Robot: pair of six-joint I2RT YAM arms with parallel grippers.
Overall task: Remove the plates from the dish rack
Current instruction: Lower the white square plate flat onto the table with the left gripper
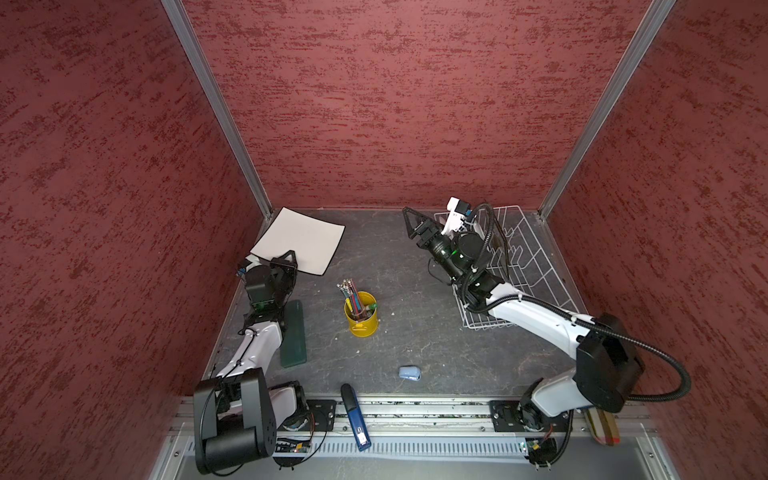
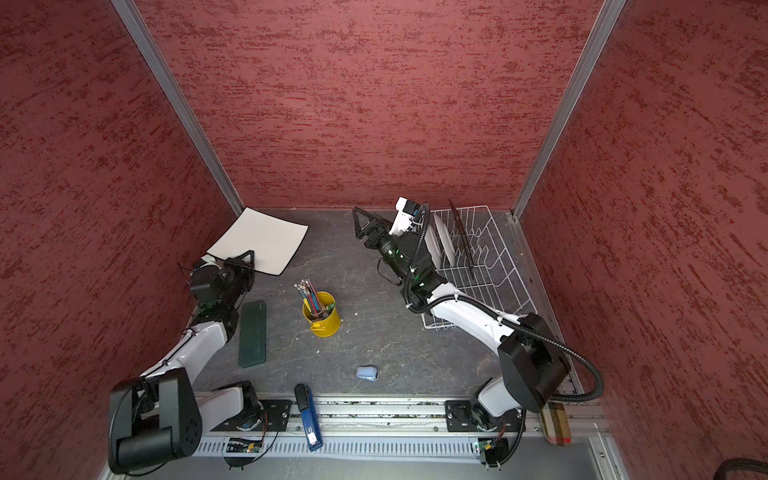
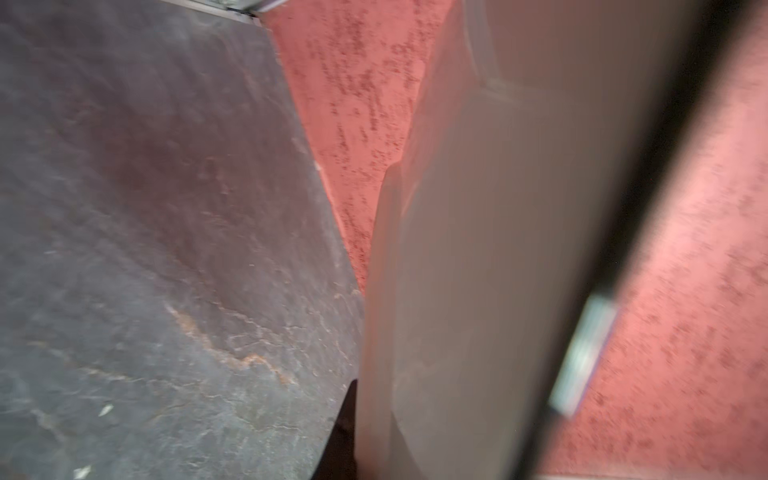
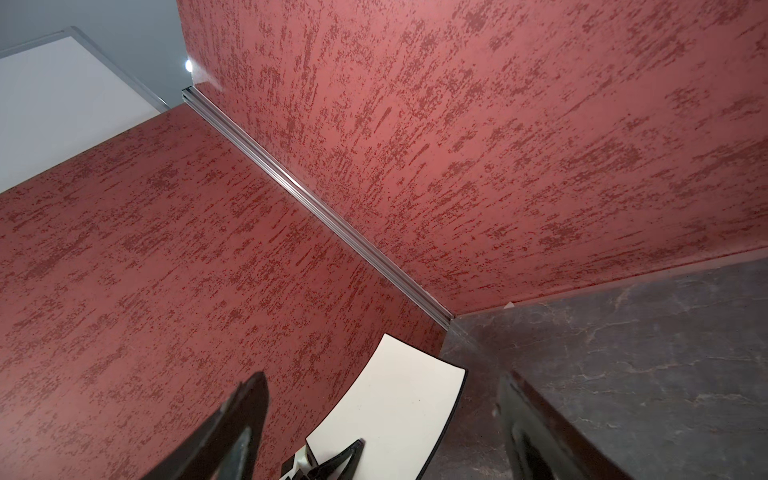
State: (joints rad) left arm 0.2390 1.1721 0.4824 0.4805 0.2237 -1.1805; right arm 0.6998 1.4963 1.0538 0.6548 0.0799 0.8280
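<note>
The left gripper (image 1: 286, 258) pinches shut on the edge of a square plate (image 1: 301, 237), far from the dish rack (image 1: 540, 270), likely to lay it flat. The right gripper (image 1: 415, 220) gapes wide and empty beside that rack, ready for the plates (image 2: 443, 244) standing inside.

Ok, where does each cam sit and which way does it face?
Top views: stereo head high at the front, looking down; left arm, right arm, dish rack, square plate in both.
Left wrist: on the left arm, facing the plate's blurred underside in the left gripper, table beside.
Right wrist: on the right arm, facing the far-left corner; right gripper open, its fingers at the frame's edge.
Shared: all four show the square plate.
</note>
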